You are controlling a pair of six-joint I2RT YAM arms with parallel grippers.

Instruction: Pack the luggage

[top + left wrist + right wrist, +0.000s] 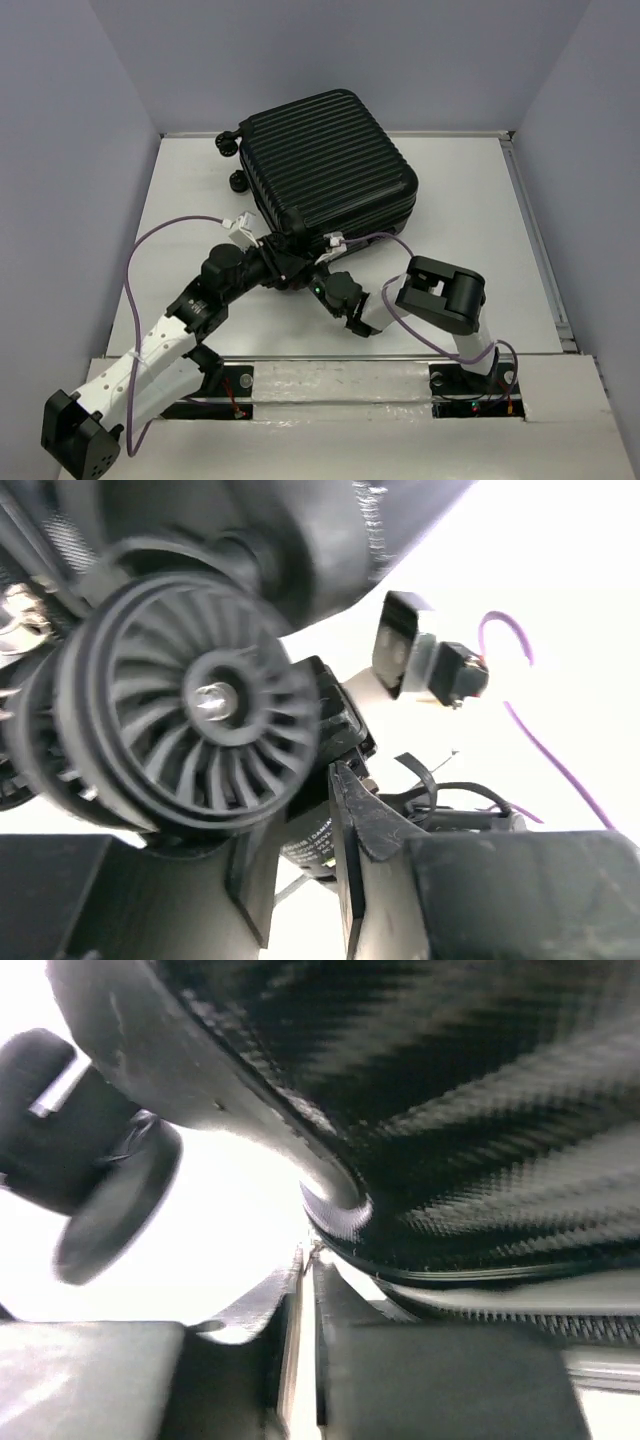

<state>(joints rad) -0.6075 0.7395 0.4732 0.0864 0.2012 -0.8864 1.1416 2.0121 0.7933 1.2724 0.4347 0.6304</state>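
Note:
The luggage (330, 160) is a black ribbed hard-shell case lying closed at the back middle of the white table. Both arms reach to its near corner. My left gripper (284, 268) is low beside that corner. In the left wrist view its jaws (295, 810) stand apart, with a black spoked wheel (190, 700) of the luggage right at the left fingertip and nothing clearly pinched. My right gripper (322, 270) is shut, its fingertips (308, 1255) pressed together just under the luggage's zipper edge (400, 1250). Whether they pinch anything is too blurred to tell. A wheel (110, 1200) shows to their left.
Two more wheels (228, 145) stick out at the luggage's far left corner. Purple cables (160, 235) loop off both arms over the table (470, 210). A raised rail (535, 240) runs along the table's right side. Grey walls close in the left, right and back.

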